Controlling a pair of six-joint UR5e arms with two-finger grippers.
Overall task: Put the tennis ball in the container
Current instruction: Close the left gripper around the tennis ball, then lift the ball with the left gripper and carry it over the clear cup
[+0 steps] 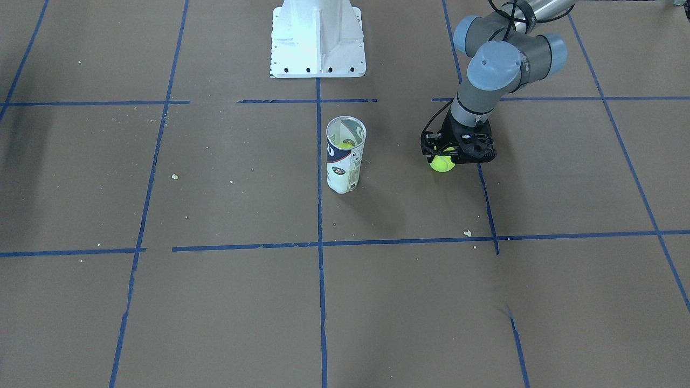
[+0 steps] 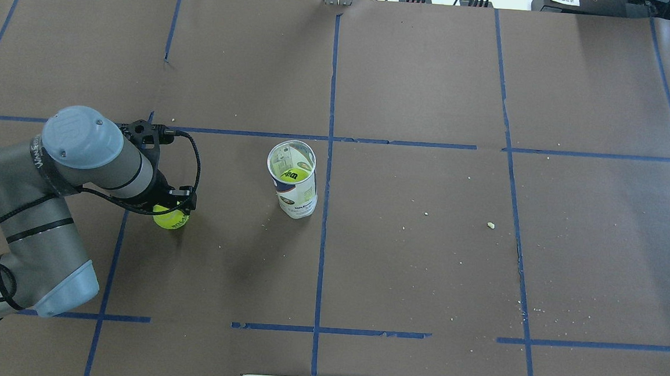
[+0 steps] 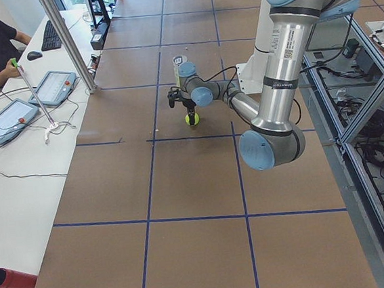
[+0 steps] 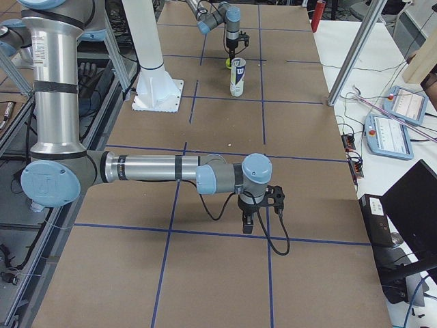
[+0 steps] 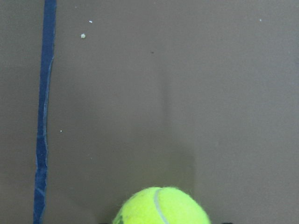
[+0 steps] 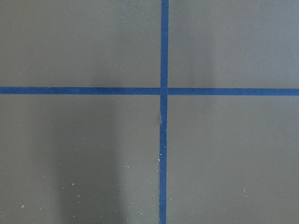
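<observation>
The tennis ball (image 1: 442,164) is bright yellow-green and sits between the fingers of my left gripper (image 1: 444,159), which is closing on it. Seen from overhead, the tennis ball (image 2: 171,219) rests on the brown table, to the left of the container (image 2: 293,186). In the left wrist view the tennis ball (image 5: 161,207) fills the bottom edge. The container (image 1: 345,156) stands upright and open, a clear tube with a white and navy label. A second ball (image 2: 293,175) lies inside it. My right gripper (image 4: 247,224) shows only in the exterior right view; it is open.
The white pedestal (image 1: 318,37) stands behind the tube at the robot's base. Blue tape lines (image 2: 323,239) grid the brown table cover. Operators' tablets (image 4: 392,126) and a red cylinder (image 3: 11,280) lie off the table's far side.
</observation>
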